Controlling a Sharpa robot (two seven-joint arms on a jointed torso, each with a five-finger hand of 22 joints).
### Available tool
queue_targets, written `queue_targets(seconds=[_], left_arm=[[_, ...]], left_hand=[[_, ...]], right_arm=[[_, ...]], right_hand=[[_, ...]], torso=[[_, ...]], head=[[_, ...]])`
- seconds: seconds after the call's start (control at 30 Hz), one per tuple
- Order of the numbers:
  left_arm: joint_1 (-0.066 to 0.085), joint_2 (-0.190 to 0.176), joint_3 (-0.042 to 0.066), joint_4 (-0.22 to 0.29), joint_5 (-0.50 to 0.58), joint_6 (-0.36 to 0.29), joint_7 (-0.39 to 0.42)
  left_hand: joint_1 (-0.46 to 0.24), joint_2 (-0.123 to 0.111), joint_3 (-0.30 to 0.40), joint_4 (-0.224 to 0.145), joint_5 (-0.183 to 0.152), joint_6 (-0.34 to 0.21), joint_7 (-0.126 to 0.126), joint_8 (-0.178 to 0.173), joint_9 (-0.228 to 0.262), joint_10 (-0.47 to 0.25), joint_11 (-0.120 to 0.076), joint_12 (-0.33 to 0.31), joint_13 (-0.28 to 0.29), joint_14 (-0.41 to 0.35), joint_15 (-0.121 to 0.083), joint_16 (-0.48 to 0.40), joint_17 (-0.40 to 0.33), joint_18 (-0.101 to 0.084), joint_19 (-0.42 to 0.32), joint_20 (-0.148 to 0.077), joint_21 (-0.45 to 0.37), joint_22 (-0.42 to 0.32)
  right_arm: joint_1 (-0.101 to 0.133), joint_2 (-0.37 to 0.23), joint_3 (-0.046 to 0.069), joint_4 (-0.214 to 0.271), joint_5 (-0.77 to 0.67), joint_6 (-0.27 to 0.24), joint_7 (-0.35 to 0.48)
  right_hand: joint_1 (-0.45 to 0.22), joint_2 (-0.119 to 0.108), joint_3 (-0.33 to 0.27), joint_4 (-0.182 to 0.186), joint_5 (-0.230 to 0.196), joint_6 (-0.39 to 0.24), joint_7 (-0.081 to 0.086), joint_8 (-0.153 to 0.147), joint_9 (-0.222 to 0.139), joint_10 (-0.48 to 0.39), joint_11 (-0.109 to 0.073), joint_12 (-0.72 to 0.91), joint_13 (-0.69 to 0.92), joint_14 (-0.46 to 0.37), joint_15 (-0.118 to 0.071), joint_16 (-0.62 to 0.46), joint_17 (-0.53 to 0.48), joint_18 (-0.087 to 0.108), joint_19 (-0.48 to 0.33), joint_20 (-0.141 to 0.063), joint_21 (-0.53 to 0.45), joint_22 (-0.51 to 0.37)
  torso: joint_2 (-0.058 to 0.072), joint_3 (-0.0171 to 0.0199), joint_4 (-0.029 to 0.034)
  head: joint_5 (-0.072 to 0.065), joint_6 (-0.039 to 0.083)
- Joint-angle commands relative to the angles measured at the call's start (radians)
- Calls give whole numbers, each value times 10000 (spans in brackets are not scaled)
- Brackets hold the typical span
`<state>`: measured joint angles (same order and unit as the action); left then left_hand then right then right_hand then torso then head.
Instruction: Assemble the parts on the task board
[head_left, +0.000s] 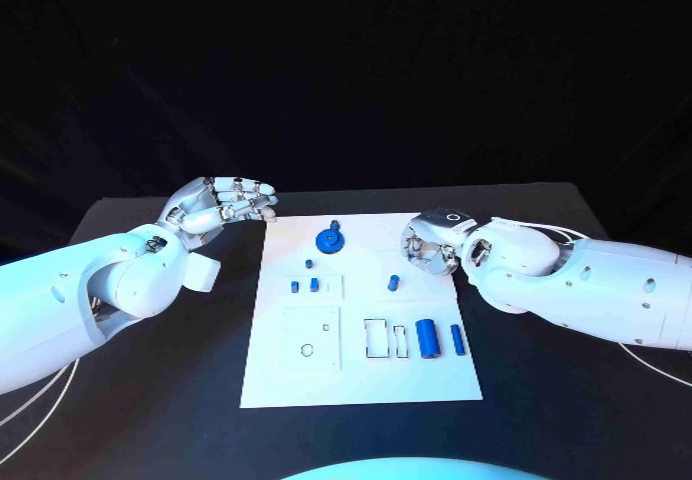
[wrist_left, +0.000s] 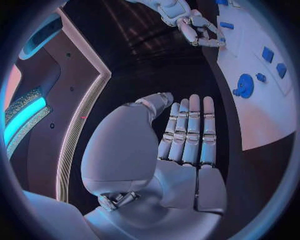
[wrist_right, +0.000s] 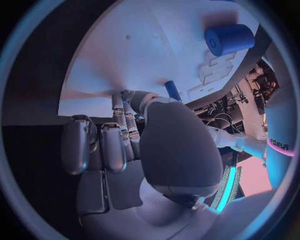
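The left hand (head_left: 224, 207) hovers just off the task board (head_left: 361, 380) at its far left corner, fingers extended, holding nothing. A blue gear (head_left: 330, 240) lies on the board's far end. The right hand (head_left: 433, 243) sits at the board's far right edge, fingers curled, seemingly around a small blue part.

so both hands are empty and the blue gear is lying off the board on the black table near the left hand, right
Not quite: the blue gear lies on the white task board, near its far edge, not on the black table. The head view shows this. Nor are both hands empty: the left hand holds nothing, but the right hand holds a small blue part.
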<state>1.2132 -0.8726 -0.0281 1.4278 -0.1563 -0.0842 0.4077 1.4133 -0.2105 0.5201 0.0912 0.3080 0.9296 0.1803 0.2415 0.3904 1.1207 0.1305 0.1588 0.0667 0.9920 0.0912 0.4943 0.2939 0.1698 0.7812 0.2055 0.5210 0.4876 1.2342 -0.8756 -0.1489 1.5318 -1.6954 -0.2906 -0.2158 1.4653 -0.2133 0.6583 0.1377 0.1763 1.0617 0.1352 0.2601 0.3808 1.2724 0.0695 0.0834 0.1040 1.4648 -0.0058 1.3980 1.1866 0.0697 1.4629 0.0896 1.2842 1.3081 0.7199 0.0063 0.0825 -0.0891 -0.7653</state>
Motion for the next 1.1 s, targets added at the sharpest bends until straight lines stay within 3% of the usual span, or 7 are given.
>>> queue_targets(seconds=[0.03,0.57,0.83,1.1], left_arm=[[0,19,10,15,56,153,70],[-14,23,10,-17,28,128,63],[-28,36,9,-38,22,127,54],[-37,31,9,-44,21,107,49]], left_hand=[[73,-10,15,-56,-6,-20,76,-40,0,47,41,-63,2,45,-7,-29,8,83,65,31,-35,-16],[62,-20,3,-61,-4,-36,104,-67,-5,31,66,-121,4,46,15,-111,36,75,49,43,-82,-38],[55,-27,-1,-63,-1,-50,116,-85,-9,21,78,-156,6,38,29,-167,53,70,34,53,-117,-56],[48,-32,-3,-63,0,-59,124,-99,-12,11,87,-184,6,31,39,-209,66,68,25,61,-144,-70]], right_arm=[[-88,54,-54,16,-186,-34,-139],[-82,-184,-29,411,-224,-1283,-137],[-1,-405,17,727,-121,-1519,-53],[69,-656,37,1287,7,-1651,8]], right_hand=[[-145,25,483,-463,15,62,-10,72,32,160,-60,-56,35,368,-95,51,-19,-106,70,-28,42,1397],[-287,-6,620,-682,7,88,-19,106,99,249,-76,-101,39,370,-121,76,7,-134,121,-51,193,1481],[-330,-19,635,-717,2,97,-18,115,113,266,-77,-110,41,372,-124,86,22,-136,124,-57,205,1490],[-350,-22,639,-726,0,101,-18,118,119,273,-76,-112,42,373,-123,91,30,-141,132,-59,230,1502]], torso=[[-5,0,3],[-9,-10,-9],[-9,-13,5],[0,-9,-20]], head=[[-5,8],[-16,52],[-45,92],[51,117]])
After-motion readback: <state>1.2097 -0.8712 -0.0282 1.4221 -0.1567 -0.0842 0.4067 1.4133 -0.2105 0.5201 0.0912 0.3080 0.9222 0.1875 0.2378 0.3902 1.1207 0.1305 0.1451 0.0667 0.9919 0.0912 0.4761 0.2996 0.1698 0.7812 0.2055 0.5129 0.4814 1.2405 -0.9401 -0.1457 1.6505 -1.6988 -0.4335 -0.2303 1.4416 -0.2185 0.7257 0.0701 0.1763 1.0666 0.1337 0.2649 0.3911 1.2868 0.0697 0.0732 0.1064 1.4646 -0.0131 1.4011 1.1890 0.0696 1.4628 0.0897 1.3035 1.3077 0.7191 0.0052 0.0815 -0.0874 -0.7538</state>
